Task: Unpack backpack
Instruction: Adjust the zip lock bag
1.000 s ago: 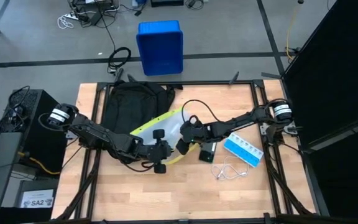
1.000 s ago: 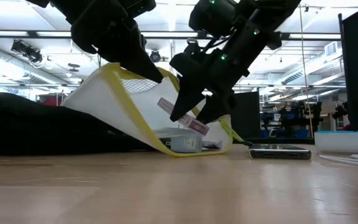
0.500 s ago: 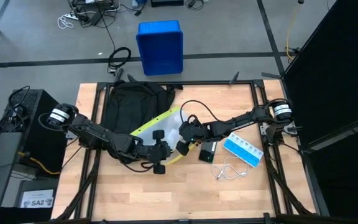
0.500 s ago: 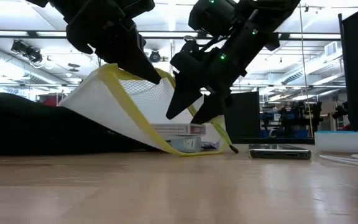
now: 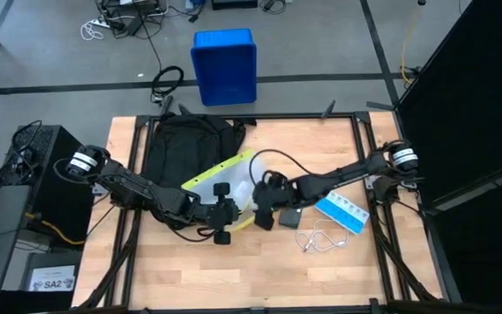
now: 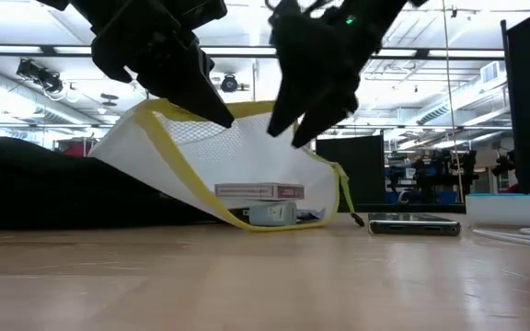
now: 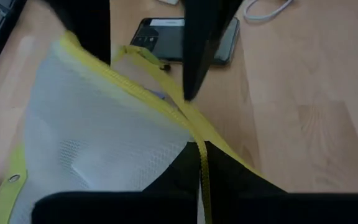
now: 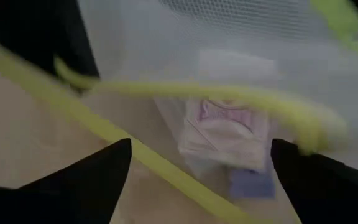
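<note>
At mid-bench, a white mesh pouch with yellow trim lies open against the backpack. Left tool is clamped on the pouch's upper rim, lifting it, probably to keep the mouth open for access. Right tool hangs above the mouth, fingers spread wide, holding nothing. Inside rest a flat box and smaller items. The backpack lies flat at the bench's far-left side, behind both tools. Phone, pill organiser and cable lie to the right.

Pouch in front of the backpack

We see a box inside the pouch — phone and pill case to its right.
</note>
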